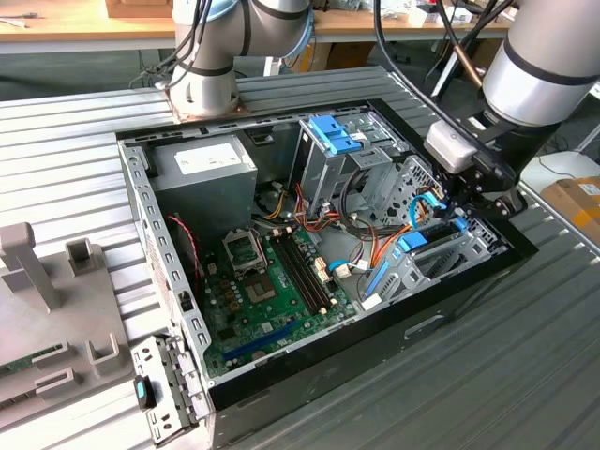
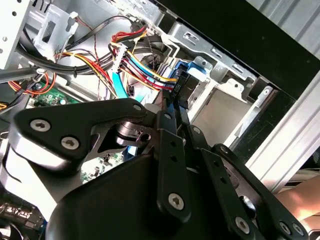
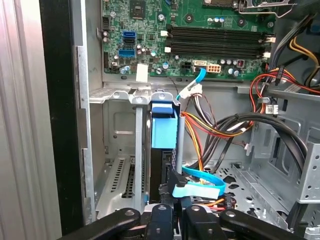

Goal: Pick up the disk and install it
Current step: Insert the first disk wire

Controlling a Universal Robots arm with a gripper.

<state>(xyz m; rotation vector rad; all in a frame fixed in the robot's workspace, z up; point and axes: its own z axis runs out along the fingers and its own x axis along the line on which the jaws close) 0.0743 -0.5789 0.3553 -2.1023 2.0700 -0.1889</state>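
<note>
Diffuse overhead light; exterior view is bright and even. Soft shadows inside the case (image 1: 141, 216), mild sheen on the ribbed tabletop (image 1: 525, 375). Second wrist view: hand (image 2: 172, 105) sits close to the lens, black links slightly soft. First wrist view: drive bay (image 3: 117, 150) is well lit.

My exterior view looks down at an angle on the whole open computer case (image 1: 328, 361). In both wrist views I sit close inside it, facing the drive bay (image 3: 120, 145); the first wrist view also reaches the motherboard (image 3: 200, 35).

One open computer case (image 1: 375, 349), one motherboard (image 1: 253, 300), one power supply (image 1: 206, 173), one disk (image 3: 164, 132).
</note>
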